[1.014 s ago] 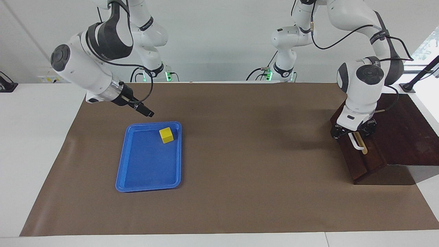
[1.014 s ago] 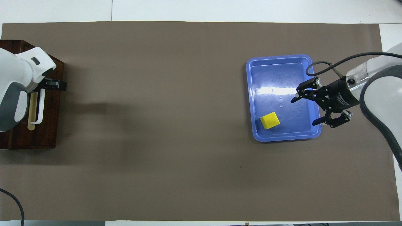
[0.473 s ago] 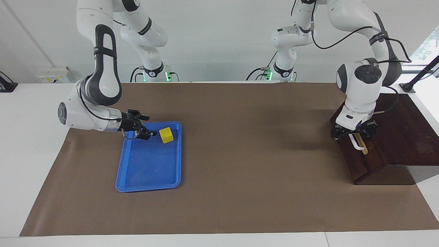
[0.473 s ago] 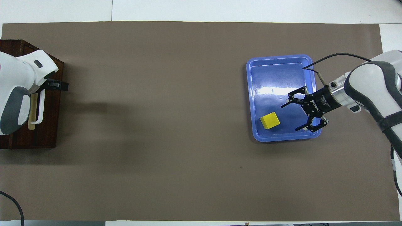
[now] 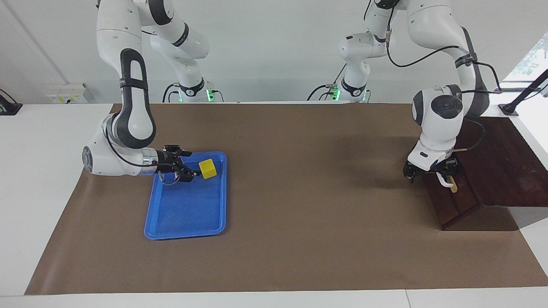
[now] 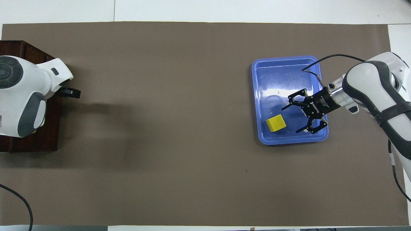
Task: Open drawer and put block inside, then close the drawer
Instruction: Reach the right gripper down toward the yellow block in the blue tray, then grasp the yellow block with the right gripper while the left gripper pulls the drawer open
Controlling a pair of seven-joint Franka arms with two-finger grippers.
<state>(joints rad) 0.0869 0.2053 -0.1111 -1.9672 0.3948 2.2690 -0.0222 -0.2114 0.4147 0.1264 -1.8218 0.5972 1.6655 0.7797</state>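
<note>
The yellow block [image 5: 208, 168] lies in the blue tray [image 5: 184, 233], in the corner nearest the robots; it also shows in the overhead view [image 6: 275, 123]. My right gripper [image 5: 194, 164] is open and low over the tray [image 6: 285, 58], its tips [image 6: 290, 120] just short of the block and not around it. The dark wooden box [image 5: 505, 171] stands at the left arm's end of the table. Its drawer front [image 5: 456, 201] looks shut. My left gripper [image 5: 430, 171] is at the white handle [image 5: 446, 182]. In the overhead view the left arm hides the handle.
A brown mat [image 5: 308, 192] covers the table. The box [image 6: 48, 131] sits at the mat's edge. A black cable [image 6: 19, 199] hangs from the left arm above the mat's corner.
My right arm has swung down and brought its open gripper low over the tray, close to the block. My left gripper has moved a little lower at the handle.
</note>
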